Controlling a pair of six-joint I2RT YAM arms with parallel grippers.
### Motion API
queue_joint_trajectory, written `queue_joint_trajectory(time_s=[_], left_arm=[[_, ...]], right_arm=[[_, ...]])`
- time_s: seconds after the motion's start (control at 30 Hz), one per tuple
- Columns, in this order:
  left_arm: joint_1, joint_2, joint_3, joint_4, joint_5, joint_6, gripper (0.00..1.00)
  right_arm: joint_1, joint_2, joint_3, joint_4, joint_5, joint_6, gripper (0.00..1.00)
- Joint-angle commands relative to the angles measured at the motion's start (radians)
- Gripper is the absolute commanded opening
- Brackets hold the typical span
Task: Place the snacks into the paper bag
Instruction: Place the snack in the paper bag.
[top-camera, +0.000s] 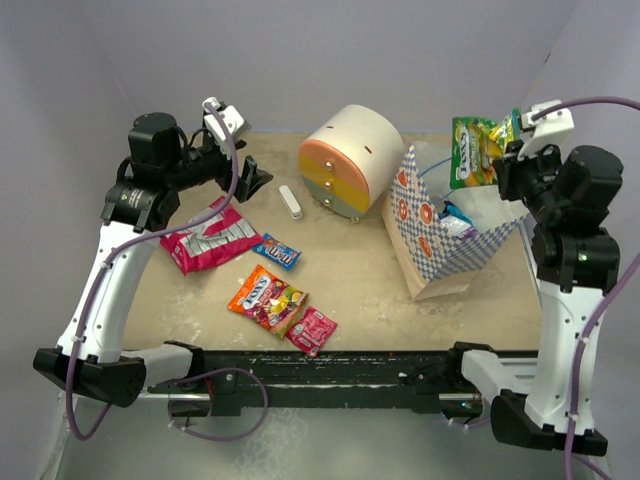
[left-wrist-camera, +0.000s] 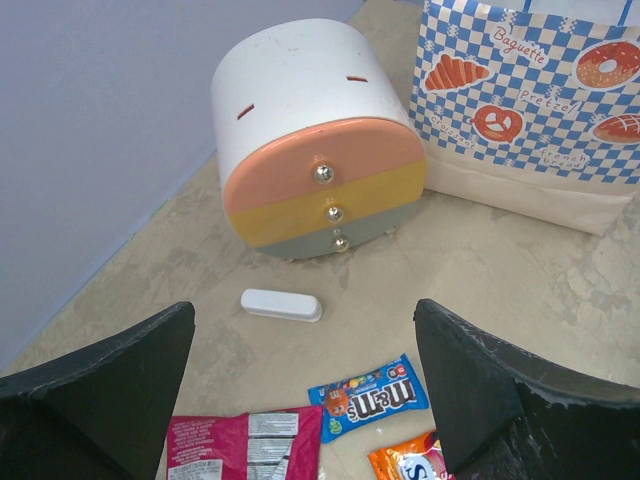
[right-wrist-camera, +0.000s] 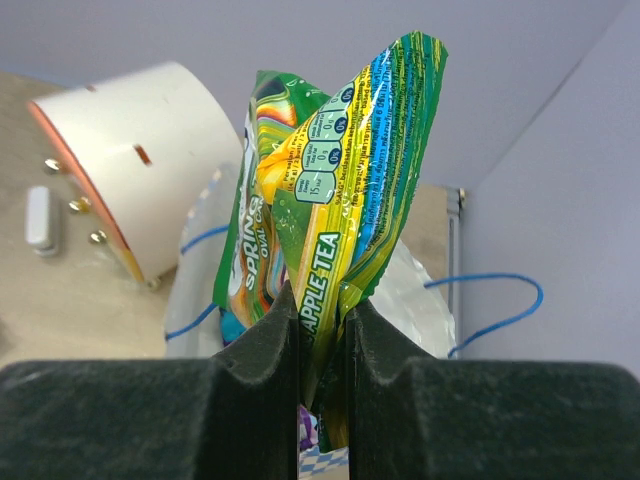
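Hanging over the open mouth of the paper bag (top-camera: 432, 262), near the right edge of the table (top-camera: 360, 275), a green crinkly packet (right-wrist-camera: 340, 170) is pinched at 1 end by the right gripper (right-wrist-camera: 322, 318). The packet's long axis runs straight out from the fingers. A drawer unit (top-camera: 350, 160) stands just beside the bag. The left gripper (top-camera: 252, 178), jaws spread wide and empty, hovers at the back left, and 4 packets (top-camera: 268, 300) lie on open tabletop nearby.

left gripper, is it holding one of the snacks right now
No, the left gripper stands wide open and empty; the blue m&m's packet seen past it lies loose on the table.
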Motion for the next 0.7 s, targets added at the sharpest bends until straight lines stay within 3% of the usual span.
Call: queue_joint_trajectory(time_s=[0.0, 0.17, 0.4, 0.53, 0.67], left_arm=[[0.013, -0.011, -0.008, 0.051, 0.028, -0.02, 0.94], [0.018, -0.011, -0.016, 0.056, 0.036, -0.021, 0.95], [0.024, -0.018, -0.029, 0.06, 0.04, -0.02, 0.95], [0.024, -0.015, -0.03, 0.061, 0.043, -0.02, 0.95], [0.024, -0.012, -0.032, 0.063, 0.046, -0.02, 0.96]], right_arm=[[-0.002, -0.009, 0.017, 0.053, -0.016, -0.015, 0.0], [-0.003, 0.038, 0.149, 0.016, -0.203, 0.032, 0.0], [-0.003, 0.081, 0.294, -0.008, -0.304, 0.078, 0.0], [-0.003, 0.095, 0.355, -0.016, -0.283, 0.089, 0.0], [-0.003, 0.102, 0.362, -0.004, -0.085, 0.108, 0.0]])
